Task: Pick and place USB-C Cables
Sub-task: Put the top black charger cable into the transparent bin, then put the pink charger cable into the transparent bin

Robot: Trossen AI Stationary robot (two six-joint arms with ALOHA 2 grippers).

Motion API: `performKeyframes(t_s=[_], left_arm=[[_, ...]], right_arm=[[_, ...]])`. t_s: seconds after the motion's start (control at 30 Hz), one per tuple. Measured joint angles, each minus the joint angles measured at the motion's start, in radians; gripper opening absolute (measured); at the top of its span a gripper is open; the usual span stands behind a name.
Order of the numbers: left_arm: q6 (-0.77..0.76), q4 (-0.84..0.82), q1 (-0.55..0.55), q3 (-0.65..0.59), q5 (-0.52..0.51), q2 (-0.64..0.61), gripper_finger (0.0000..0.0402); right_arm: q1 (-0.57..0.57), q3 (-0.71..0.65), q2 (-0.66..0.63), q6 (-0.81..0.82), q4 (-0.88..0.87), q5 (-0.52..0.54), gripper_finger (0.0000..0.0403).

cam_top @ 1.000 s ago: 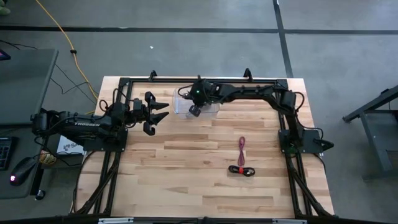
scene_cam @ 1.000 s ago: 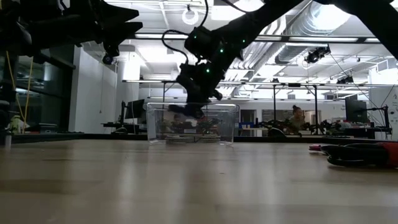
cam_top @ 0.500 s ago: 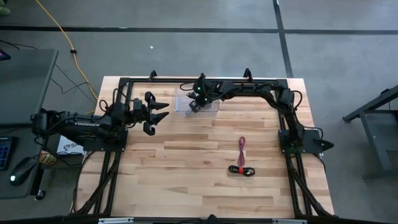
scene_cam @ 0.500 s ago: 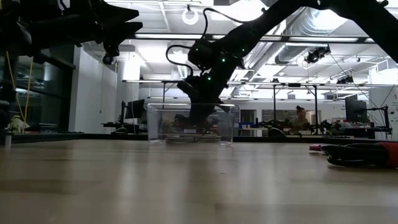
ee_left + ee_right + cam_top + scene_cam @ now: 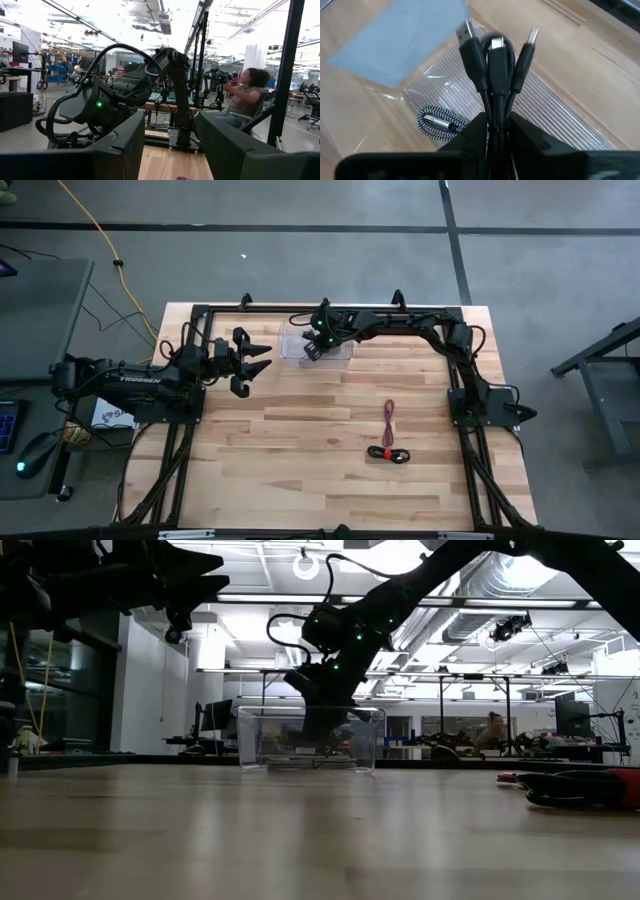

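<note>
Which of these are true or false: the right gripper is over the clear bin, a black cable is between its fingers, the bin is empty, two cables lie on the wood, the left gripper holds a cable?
1. The right gripper is at the clear bin. True.
2. A black cable bundle sits between its fingers. True.
3. The bin is empty. False: a silver-grey braided cable already lies inside.
4. Two cables lie on the wooden table. True: a pink-magenta cable and a red-and-black cable.
5. The left gripper holds a cable. False: it is open and empty, raised above the table's left side.
</note>
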Motion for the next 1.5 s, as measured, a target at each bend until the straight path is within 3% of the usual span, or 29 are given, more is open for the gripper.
performKeyframes(t_s=[0.27,0.73,1.13,1.23,1.33,1.5], left_arm=[[0.000,0.000,0.000,0.000,0.000,0.000,0.0165],[0.000,0.000,0.000,0.000,0.000,0.000,0.0165],[0.000,0.000,0.000,0.000,0.000,0.000,0.0165],[0.000,-0.004,0.000,0.000,0.000,0.000,0.0165],[0.000,-0.004,0.000,0.000,0.000,0.000,0.0165],[0.000,-0.003,0.000,0.000,0.000,0.000,0.0165]], right_arm=[[0.000,0.000,0.000,0.000,-0.002,0.000,0.0090],[-0.001,0.002,0.000,0.018,0.019,0.071,0.0176],[0.009,0.154,-0.066,-0.130,-0.267,0.097,0.0179],[0.036,0.125,-0.127,-0.170,-0.381,0.124,0.0179],[0.076,0.046,-0.219,-0.184,-0.429,0.223,0.0179],[0.132,-0.221,-0.462,-0.172,-0.342,0.280,0.0179]])
